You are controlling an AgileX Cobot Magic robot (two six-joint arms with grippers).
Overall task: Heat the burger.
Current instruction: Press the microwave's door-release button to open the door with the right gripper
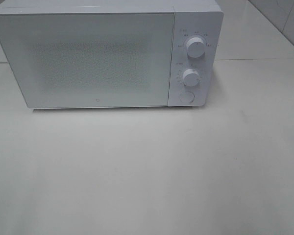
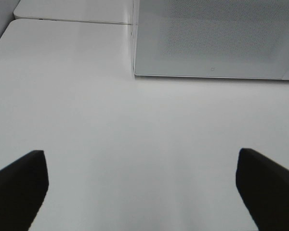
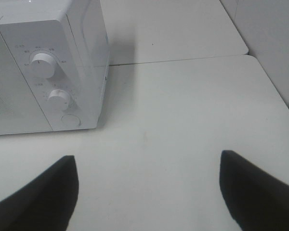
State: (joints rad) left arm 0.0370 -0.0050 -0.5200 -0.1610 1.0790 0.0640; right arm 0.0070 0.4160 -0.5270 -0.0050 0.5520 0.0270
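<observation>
Dark fingers of the left gripper stand wide apart above the white table, with nothing between them. The right gripper is spread less wide and is also empty, its fingers over bare tabletop. In the high view a white microwave fills the upper left and upper middle of the frame, its door shut. On the panel at its right side, an upper knob sits above a lower knob, with a round button beneath them. No view shows the burger, so where it is cannot be told.
</observation>
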